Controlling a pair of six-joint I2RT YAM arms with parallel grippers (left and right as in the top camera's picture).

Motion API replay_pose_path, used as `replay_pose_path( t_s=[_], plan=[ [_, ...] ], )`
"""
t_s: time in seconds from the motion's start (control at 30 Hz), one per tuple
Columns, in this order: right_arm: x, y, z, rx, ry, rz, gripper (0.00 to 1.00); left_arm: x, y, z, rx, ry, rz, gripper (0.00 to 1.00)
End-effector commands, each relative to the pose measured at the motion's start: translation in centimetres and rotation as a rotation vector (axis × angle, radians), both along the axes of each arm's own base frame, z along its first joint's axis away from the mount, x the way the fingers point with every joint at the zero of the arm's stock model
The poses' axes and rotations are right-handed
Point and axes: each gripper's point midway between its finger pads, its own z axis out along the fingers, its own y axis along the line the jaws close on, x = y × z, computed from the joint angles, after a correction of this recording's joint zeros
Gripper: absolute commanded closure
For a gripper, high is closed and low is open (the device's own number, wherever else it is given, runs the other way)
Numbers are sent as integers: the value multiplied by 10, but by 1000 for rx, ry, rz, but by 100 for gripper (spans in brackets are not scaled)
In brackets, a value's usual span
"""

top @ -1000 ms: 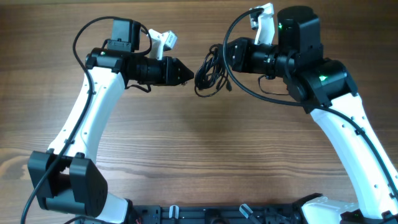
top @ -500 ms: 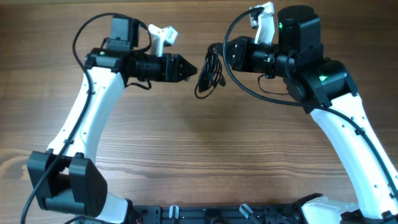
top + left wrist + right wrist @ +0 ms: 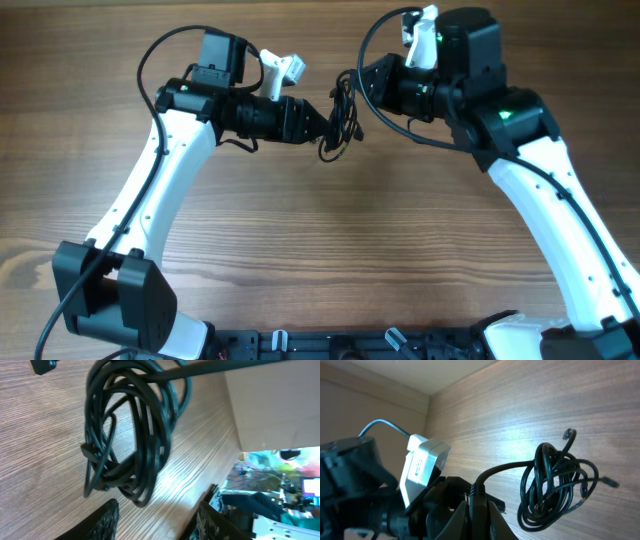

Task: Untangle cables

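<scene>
Overhead, cables: a knotted black coil (image 3: 342, 105) sits at 12 o'clock of the wooden surface (image 3: 320, 250), between the two arms.
Overhead, left jaws: they come in from 9 o'clock, with the tips at the coil's edge. The gap cannot be told from here.
Overhead, right jaws: they are at the coil's 2 o'clock side, mostly hidden under the wrist.
Left wrist, cables: the looped bundle (image 3: 150, 450) fills the centre, with one strand running off toward 1 o'clock.
Left wrist, left jaws: they stand apart, and the fingertips (image 3: 107, 520) sit at 6 o'clock below the coil, gripping nothing.
Right wrist, cables: the coil (image 3: 542, 452) lies at 4 o'clock, with small plug ends sticking out.
Right wrist, right jaws: they are pressed together at 6 o'clock, pinching one strand that leads to the coil.
</scene>
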Motion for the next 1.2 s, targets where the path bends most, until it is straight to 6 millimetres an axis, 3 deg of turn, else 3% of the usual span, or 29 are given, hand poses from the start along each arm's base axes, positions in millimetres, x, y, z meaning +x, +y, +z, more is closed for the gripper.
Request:
replay_pose_path(
  t_s=[0.0,0.2,0.53,0.63,0.67,0.7,0.93,1.0,1.07,1.17],
  plan=[
    [1,2,11,46,6,-16,96,5,7,-4,85,-51,28,49],
    [-5,13,24,122,10,41,96,15,19,-15,179,-74,78,50],
    [-6,17,36,184,1,74,96,20,9,-18,224,-133,70,59],
    [-10,21,38,200,6,104,96,30,6,-13,213,-180,80,66],
    [-10,21,38,200,6,105,96,32,6,-12,209,-191,82,77],
    [-11,21,38,202,5,107,96,33,5,-11,207,-195,82,81],
    [-12,25,46,227,-17,138,96,32,4,-11,207,-196,79,82],
    [-12,25,46,225,-20,140,96,33,4,-10,205,-201,80,96],
    [-11,25,45,197,-60,158,95,34,4,-9,199,-193,92,96],
    [1,7,24,43,-103,84,77,20,-5,15,-13,-110,38,96]
  ],
)
